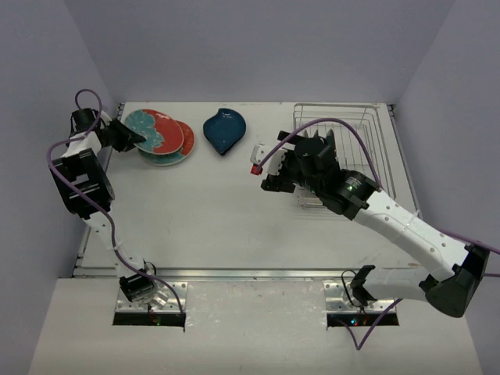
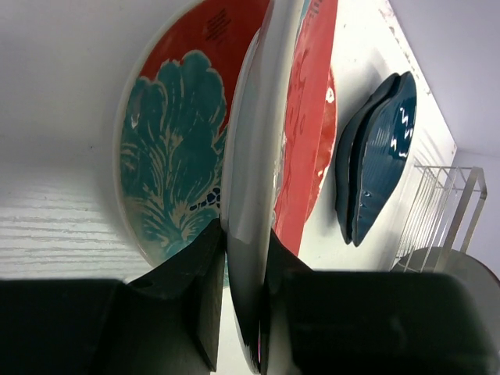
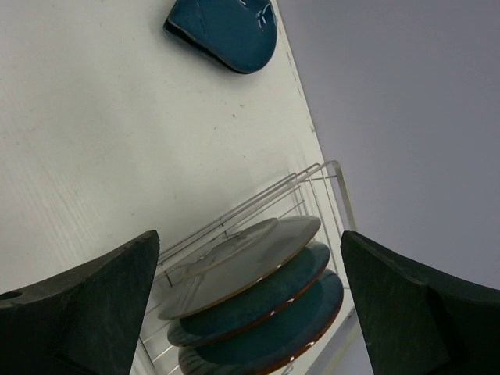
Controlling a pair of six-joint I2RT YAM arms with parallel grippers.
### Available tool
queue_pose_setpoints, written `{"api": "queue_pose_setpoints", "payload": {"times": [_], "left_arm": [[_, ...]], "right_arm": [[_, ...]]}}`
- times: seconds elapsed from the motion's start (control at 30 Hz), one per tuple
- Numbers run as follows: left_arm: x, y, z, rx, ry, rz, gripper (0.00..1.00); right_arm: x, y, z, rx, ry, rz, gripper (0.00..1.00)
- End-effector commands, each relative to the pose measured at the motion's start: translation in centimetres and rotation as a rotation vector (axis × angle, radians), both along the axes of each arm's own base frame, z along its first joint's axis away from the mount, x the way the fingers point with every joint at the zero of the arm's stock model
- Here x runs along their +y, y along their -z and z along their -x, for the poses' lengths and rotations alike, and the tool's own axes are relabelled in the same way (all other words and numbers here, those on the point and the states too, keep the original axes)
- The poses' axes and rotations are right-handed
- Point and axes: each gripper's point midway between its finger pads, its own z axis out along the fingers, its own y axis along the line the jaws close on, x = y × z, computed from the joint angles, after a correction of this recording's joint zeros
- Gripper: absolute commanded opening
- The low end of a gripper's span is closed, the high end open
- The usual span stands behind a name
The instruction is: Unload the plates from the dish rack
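Observation:
My left gripper is shut on the rim of a red-and-teal flowered plate at the back left; the left wrist view shows the jaws pinching its white edge. This plate lies over a red plate, which also shows in the left wrist view. Two stacked dark blue leaf-shaped dishes lie on the table beside them. My right gripper is open and empty over the left end of the dish rack. Between its fingers a pale plate and two teal plates stand in the rack.
The rack stands at the back right, close to the right wall. Purple cables loop over both arms. A small red piece sits by the right gripper. The white table ends at a metal front edge.

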Motion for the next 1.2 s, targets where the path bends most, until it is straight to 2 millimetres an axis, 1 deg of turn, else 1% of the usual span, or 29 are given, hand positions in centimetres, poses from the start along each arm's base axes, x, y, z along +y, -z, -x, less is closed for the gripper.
{"api": "queue_pose_setpoints", "payload": {"times": [0.0, 0.1, 0.17, 0.2, 0.27, 0.33, 0.4, 0.43, 0.47, 0.5, 0.57, 0.63, 0.67, 0.8, 0.93, 1.17], "left_arm": [[-1.6, -4.3, -1.8, -0.168, 0.092, 0.026, 0.0], [-2.3, -3.1, -1.3, -0.143, 0.114, 0.032, 0.02], [-2.5, -2.4, -1.0, -0.129, 0.123, 0.027, 0.09], [-2.7, -2.0, -0.8, -0.118, 0.127, 0.023, 0.16], [-2.9, -1.3, -0.5, -0.095, 0.129, 0.008, 0.26], [-2.7, -0.8, -0.1, -0.074, 0.119, -0.018, 0.39], [-2.4, -0.3, 0.3, -0.051, 0.106, -0.043, 0.46], [-2.2, 0.3, 0.6, -0.03, 0.098, -0.069, 0.55], [-2.0, 0.5, 0.8, -0.022, 0.099, -0.095, 0.59], [-1.8, 0.8, 1.0, -0.006, 0.092, -0.111, 0.62], [-1.3, 1.3, 1.3, 0.022, 0.069, -0.157, 0.7], [-0.8, 1.9, 1.7, 0.051, 0.053, -0.21, 0.83], [-0.7, 2.1, 1.9, 0.064, 0.05, -0.237, 0.87], [-0.5, 2.3, 1.9, 0.09, 0.055, -0.342, 0.91], [-0.5, 2.6, 2.1, 0.134, 0.061, -0.465, 0.94], [-0.2, 2.4, 2.2, 0.159, 0.056, -0.541, 1.0]], "right_arm": [[-1.2, -1.9, -1.2, 0.065, 0.125, -0.136, 0.99], [-1.4, -1.8, -1.8, 0.114, 0.165, -0.169, 0.99], [-1.6, -2.0, -2.2, 0.137, 0.189, -0.182, 0.99], [-1.8, -2.2, -2.3, 0.15, 0.206, -0.2, 0.99], [-2.3, -2.2, -2.8, 0.178, 0.245, -0.23, 0.99], [-2.9, -2.2, -3.2, 0.209, 0.286, -0.27, 0.99], [-3.4, -2.1, -3.4, 0.244, 0.32, -0.308, 0.99], [-3.9, -2.1, -3.5, 0.278, 0.352, -0.346, 0.99], [-4.3, -1.8, -3.4, 0.305, 0.374, -0.359, 0.99], [-4.5, -2.2, -3.5, 0.315, 0.391, -0.385, 0.99], [-5.3, -2.2, -3.8, 0.361, 0.449, -0.453, 0.99], [-5.3, -2.5, -3.8, 0.395, 0.464, -0.5, 0.99], [-5.4, -2.7, -3.8, 0.404, 0.467, -0.512, 0.99], [-5.4, -3.4, -3.9, 0.422, 0.482, -0.56, 0.99], [-5.8, -3.5, -4.0, 0.432, 0.512, -0.59, 0.99], [-7.0, -3.4, -4.2, 0.485, 0.599, -0.69, 0.99]]}}
